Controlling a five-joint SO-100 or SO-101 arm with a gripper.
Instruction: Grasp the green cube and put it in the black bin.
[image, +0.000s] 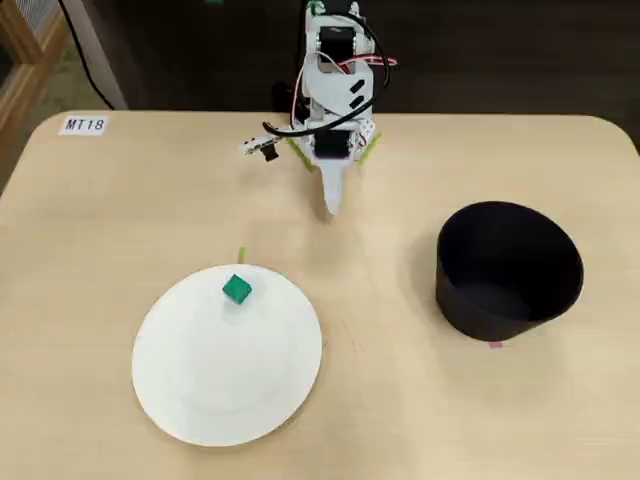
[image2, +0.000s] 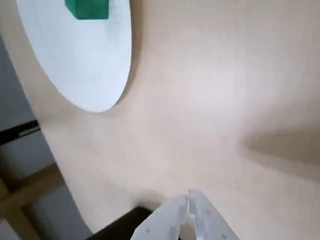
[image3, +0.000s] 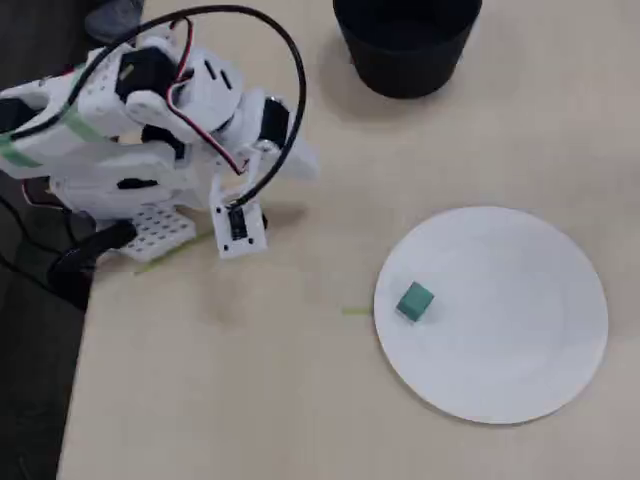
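The green cube (image: 236, 289) sits on the far edge of a white plate (image: 228, 380), at the front left of the table in a fixed view. It also shows in the wrist view (image2: 87, 8) and in another fixed view (image3: 415, 301). The black bin (image: 510, 272) stands upright and looks empty at the right; it also shows at the top of another fixed view (image3: 405, 40). My gripper (image: 330, 205) is folded back near the arm's base, well away from the cube and the bin. In the wrist view its fingers (image2: 189, 199) are together and hold nothing.
The arm's base and cables (image3: 150, 130) stand at the table's back edge. A small green tape mark (image: 241, 256) lies just beyond the plate. A pink mark (image: 495, 344) lies at the foot of the bin. A label "MT18" (image: 83, 125) is at the back left corner.
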